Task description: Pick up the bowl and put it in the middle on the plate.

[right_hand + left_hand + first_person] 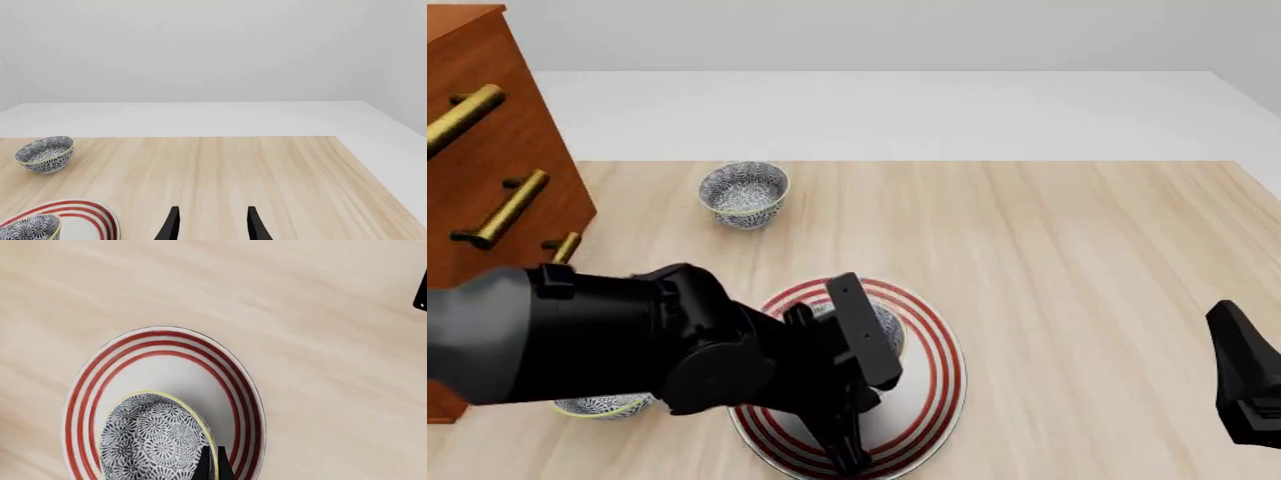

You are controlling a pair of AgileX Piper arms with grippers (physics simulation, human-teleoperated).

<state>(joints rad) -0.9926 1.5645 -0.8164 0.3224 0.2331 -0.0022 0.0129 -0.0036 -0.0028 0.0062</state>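
The bowl [153, 440], blue-and-white patterned with a pale rim, is over the plate [167, 347], a white plate with red rings, toward one side of its middle. My left gripper [213, 454] is shut on the bowl's rim, one finger inside and one outside. In the front view my left arm [681, 345] covers most of the plate [941, 370] and only a sliver of the bowl [889, 328] shows. My right gripper [213, 212] stands open and empty at the table's right, away from the plate [83, 212].
A second patterned bowl [745, 192] stands at the back left of the table. A third bowl [601, 405] peeks out under my left arm at the front left. A wooden dresser [481, 150] with brass handles stands at the left edge.
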